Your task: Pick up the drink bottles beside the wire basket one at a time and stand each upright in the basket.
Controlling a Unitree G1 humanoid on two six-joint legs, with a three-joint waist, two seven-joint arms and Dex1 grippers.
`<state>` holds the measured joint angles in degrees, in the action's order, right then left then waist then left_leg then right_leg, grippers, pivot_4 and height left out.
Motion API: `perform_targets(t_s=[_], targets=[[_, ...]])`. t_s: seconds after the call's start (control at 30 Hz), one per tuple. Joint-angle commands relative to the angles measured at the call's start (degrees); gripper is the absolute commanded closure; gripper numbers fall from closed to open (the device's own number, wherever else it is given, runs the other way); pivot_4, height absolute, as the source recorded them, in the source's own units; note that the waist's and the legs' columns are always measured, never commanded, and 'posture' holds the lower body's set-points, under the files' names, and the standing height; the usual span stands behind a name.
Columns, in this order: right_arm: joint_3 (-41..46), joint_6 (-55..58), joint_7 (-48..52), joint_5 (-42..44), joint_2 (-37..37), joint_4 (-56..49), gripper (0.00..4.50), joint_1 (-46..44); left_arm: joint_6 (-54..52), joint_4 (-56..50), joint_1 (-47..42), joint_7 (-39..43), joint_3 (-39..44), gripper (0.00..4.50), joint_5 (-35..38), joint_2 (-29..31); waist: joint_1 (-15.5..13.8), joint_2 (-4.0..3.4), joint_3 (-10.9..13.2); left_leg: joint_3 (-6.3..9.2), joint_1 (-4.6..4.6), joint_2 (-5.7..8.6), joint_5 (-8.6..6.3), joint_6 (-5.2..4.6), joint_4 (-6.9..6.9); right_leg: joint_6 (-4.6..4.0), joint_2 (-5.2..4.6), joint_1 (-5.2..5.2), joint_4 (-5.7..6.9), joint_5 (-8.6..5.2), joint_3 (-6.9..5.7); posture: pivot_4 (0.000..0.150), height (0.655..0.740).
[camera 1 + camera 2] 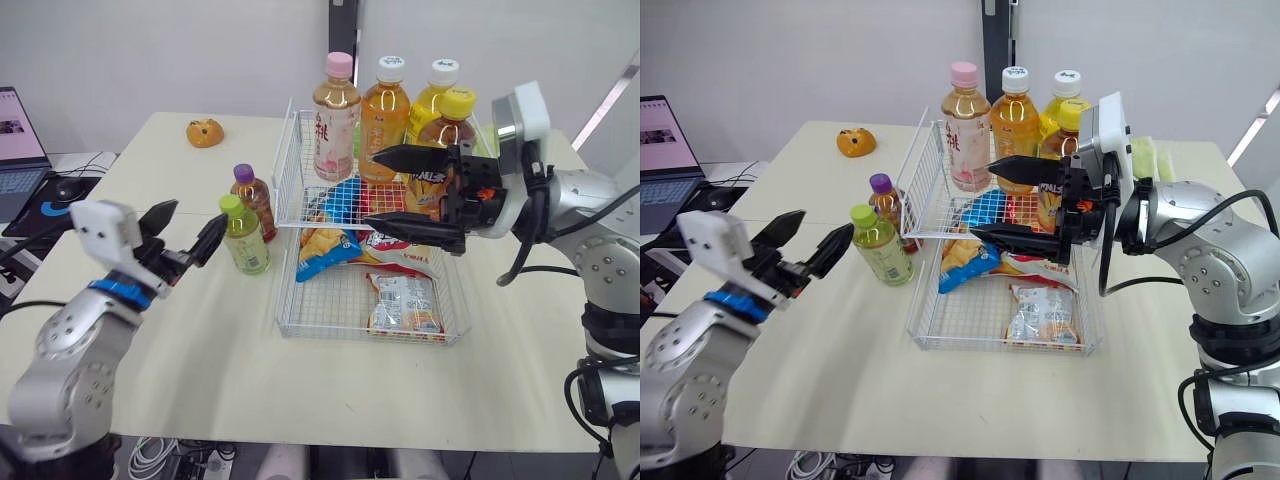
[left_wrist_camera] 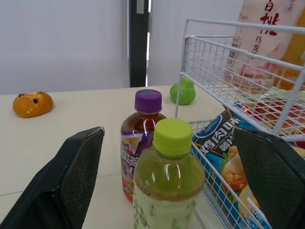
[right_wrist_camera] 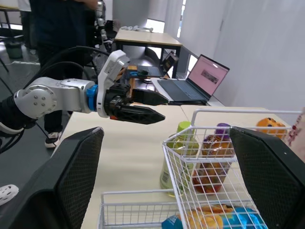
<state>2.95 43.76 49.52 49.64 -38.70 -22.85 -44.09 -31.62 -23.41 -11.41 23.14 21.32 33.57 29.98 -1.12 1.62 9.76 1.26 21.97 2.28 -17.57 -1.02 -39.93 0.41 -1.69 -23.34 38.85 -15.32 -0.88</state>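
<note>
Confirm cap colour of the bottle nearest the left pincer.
Lime green cap, clearest in left wrist view.

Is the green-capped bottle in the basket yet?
Out. The green-capped bottle stands upright beside the basket, before the open left gripper.

The tabletop (image 1: 200, 350) carries the wire basket (image 1: 283, 300). Beside it stand a green-capped bottle (image 1: 246, 238) and a purple-capped bottle (image 1: 256, 200). An orange toy (image 1: 204, 132) sits farther back.

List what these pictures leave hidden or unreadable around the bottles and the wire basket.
Purple-capped bottle: label half hidden by the green-capped bottle, left wrist view.
Green-capped bottle: base cut by that view's edge.
Yellow-capped bottle: body behind the right jaws, eye views.
Snack packets: print too small.
</note>
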Motion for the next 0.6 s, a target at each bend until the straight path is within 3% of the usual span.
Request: perform_targets(t_s=[0.03,0.33,0.43,0.6], targets=[[2.8,0.57,-1.92,1.44,-0.8,-3.13,0.0,-0.08,2.11,2.93,-4.19,-0.01,-4.05,0.03,-3.09,-0.11,0.1,0.0,0.0,0.0,0.01,0.0,0.0,0.0,0.01,0.0,0.0,-0.01,0.0,0.0,0.0,0.15,0.74],[4.28,1.88,-4.55,2.64,-1.73,-5.43,0.0,1.11,3.28,8.85,-7.7,-1.02,-7.14,0.03,-7.33,-1.37,0.24,0.01,0.01,0.0,0.06,-0.01,0.0,0.0,0.03,0.01,0.0,-0.07,-0.01,0.0,0.01,0.15,0.74],[4.39,1.88,-4.81,2.81,-1.84,-5.7,0.0,1.32,4.08,8.92,-7.91,-1.01,-7.16,0.52,-7.24,-2.21,0.13,0.01,0.01,0.0,0.07,-0.01,0.0,0.0,0.03,0.01,0.0,-0.07,-0.01,0.0,0.01,0.15,0.74],[4.41,1.79,-5.04,3.14,-2.02,-5.8,0.0,1.35,4.59,9.46,-7.96,-0.93,-7.26,2.07,-7.78,-2.6,0.04,0.02,0.02,0.0,0.07,-0.01,0.0,0.0,0.03,0.01,-0.01,-0.07,-0.02,0.0,0.01,0.15,0.74]])
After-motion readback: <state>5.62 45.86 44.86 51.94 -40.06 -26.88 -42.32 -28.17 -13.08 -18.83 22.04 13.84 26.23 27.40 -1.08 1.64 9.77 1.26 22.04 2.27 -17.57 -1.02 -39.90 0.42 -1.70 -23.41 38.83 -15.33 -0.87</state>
